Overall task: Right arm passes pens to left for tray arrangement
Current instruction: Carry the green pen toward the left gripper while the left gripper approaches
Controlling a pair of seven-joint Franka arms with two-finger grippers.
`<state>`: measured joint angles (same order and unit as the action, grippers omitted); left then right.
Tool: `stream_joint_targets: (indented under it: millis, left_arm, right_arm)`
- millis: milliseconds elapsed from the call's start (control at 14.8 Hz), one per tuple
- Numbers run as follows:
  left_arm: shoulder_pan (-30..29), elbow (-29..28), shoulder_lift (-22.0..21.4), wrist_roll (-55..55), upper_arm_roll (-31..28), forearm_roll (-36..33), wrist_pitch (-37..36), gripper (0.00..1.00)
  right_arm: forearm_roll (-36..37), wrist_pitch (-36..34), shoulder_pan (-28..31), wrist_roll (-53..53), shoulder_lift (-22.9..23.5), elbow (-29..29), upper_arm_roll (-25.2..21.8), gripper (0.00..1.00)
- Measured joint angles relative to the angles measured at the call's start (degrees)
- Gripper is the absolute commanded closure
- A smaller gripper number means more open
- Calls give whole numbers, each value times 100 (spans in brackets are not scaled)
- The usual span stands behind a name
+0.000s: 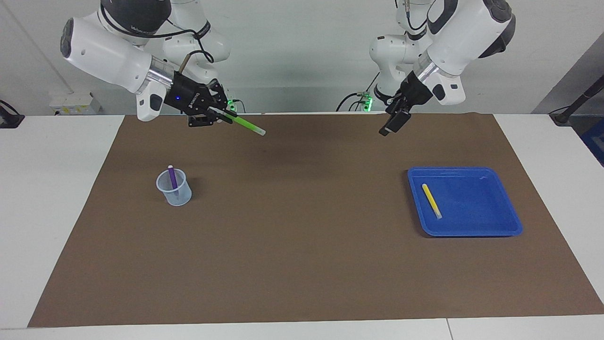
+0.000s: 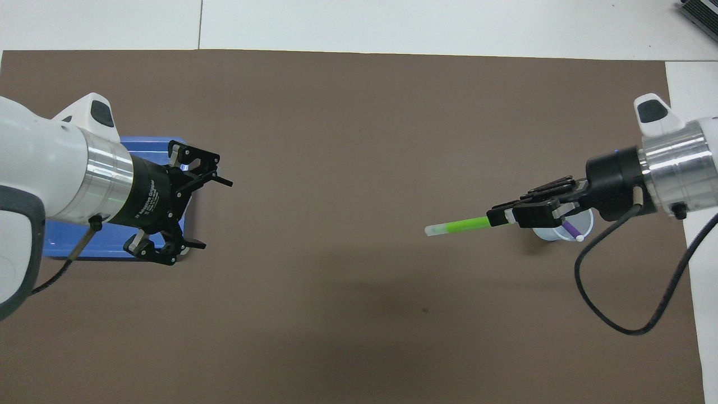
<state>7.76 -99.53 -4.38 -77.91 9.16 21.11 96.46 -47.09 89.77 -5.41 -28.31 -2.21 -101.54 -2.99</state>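
My right gripper (image 1: 221, 115) (image 2: 503, 217) is up in the air over the brown mat, shut on the green pen (image 1: 248, 126) (image 2: 461, 226). The pen slants downward, with its pale tip pointing toward the left arm's end of the table. The purple pen (image 1: 172, 178) (image 2: 572, 229) stands in a small translucent cup (image 1: 175, 194) (image 2: 552, 233) under that gripper. The yellow pen (image 1: 431, 200) lies in the blue tray (image 1: 472, 233) (image 2: 61, 247). My left gripper (image 1: 394, 123) (image 2: 212, 214) hangs open and holds nothing, raised over the mat by the tray.
A brown mat (image 1: 302, 245) (image 2: 359, 140) covers most of the white table. A wide stretch of mat lies between the cup and the tray. A black cable (image 2: 622, 314) loops down from the right wrist.
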Motion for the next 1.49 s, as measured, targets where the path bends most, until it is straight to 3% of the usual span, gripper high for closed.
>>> stream_joint_targets:
  millis: [270, 675, 1148, 1486]
  left_arm:
    - [78, -30, -1, -593, -1, 23, 188, 0]
    - [638, -221, -19, -2671, 34, 34, 755, 0]
    - [1418, -245, -31, -4564, 49, 39, 1378, 0]
    - [1781, -262, -31, -5180, 59, 38, 1640, 0]
  right_arm:
    - [-1005, 453, -164, -420, -178, -675, 3, 100]
    - [-1900, 1072, -516, -483, -433, -1153, 6, 100]
    - [-2183, 1758, -1022, -648, -518, -1509, 9, 100]
    - [-2267, 1971, -1244, -710, -519, -1578, 13, 100]
